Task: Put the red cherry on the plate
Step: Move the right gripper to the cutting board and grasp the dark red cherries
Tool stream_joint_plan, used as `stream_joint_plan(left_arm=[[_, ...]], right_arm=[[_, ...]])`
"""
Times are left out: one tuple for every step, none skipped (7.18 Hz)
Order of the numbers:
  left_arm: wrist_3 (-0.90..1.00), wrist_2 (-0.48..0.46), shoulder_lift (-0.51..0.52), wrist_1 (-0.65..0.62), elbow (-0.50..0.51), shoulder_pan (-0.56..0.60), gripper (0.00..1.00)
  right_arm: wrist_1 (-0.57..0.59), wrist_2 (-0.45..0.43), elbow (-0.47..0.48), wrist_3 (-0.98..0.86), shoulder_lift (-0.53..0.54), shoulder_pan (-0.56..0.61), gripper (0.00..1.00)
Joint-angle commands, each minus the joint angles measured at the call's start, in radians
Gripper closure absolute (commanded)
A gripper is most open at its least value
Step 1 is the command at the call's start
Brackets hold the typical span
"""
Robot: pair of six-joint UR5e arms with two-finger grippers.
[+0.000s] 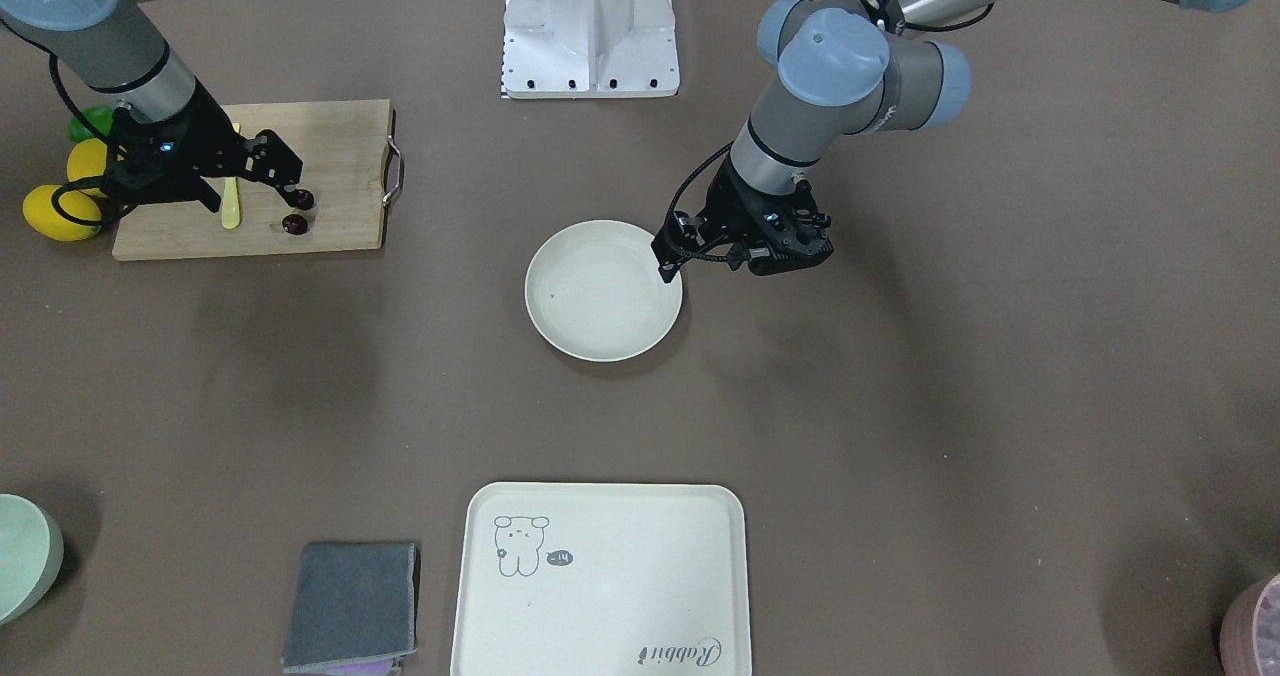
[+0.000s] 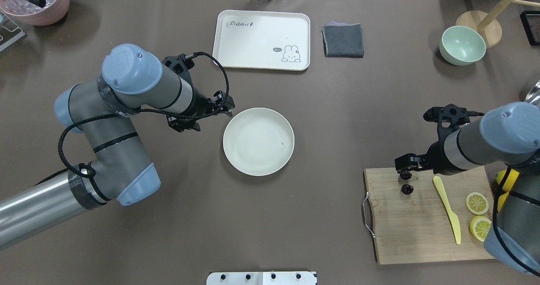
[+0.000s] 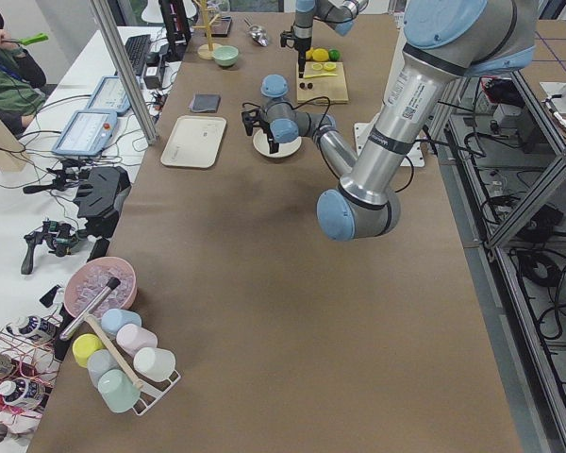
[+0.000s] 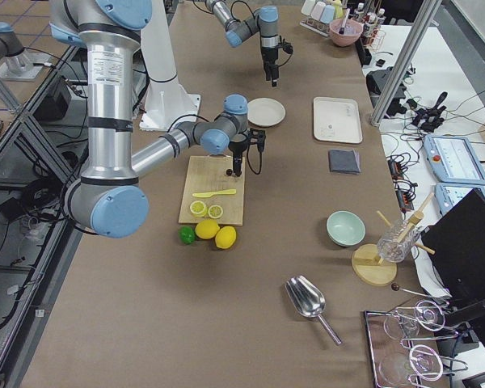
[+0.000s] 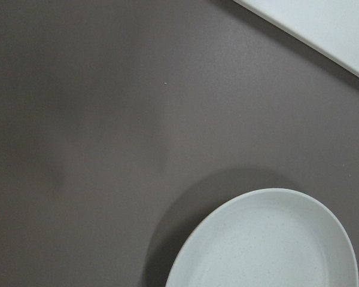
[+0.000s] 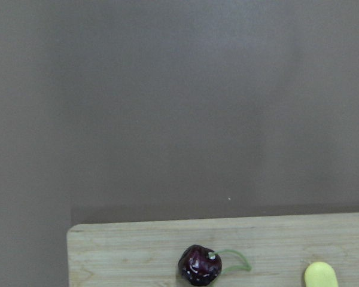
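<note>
Carefully, the right fingers [image 2: 407,161], which are wide open, should be settled around the cherry [image 2: 407,189] lying below them on the board [image 2: 413,234] at the right, closed gently without crushing, then carried left to the empty plate [image 2: 253,141] in the middle.

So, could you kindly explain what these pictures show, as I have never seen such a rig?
These show two robot arms at a brown table, each ending in a two-finger claw. Two cameras look down from above, two from the table's ends, and one sits on each wrist. The empty plate lies mid-table, with the left claw beside its rim. The right claw is well above the cherries on a wooden board, which also holds a yellow knife and lemon slices. Both claws are wide open and grip nothing.
</note>
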State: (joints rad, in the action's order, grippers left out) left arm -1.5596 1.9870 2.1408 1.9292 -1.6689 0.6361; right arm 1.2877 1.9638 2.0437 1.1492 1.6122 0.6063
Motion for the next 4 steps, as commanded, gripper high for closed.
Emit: stream_joint_plan(left_arm=[[0.001,-0.002,0.001,-0.001,0.001,0.004,0.02],[0.001,-0.002,0.001,-0.001,0.001,0.004,0.02],[0.001,-0.002,0.002,-0.001,0.001,0.004,0.02],[0.001,-0.002,0.002,-0.001,0.001,0.004,0.02]], right_arm=[[-0.002,-0.069,-0.019,0.067,-0.008,-0.095,0.02],[-0.002,-0.072,-0.019,0.07,-0.009,-0.1,0.1],[-0.002,-0.077,-0.02,0.07,-0.006,-0.1,0.24],[-0.001,-0.115,-0.02,0.078,-0.008,-0.1,0.45]])
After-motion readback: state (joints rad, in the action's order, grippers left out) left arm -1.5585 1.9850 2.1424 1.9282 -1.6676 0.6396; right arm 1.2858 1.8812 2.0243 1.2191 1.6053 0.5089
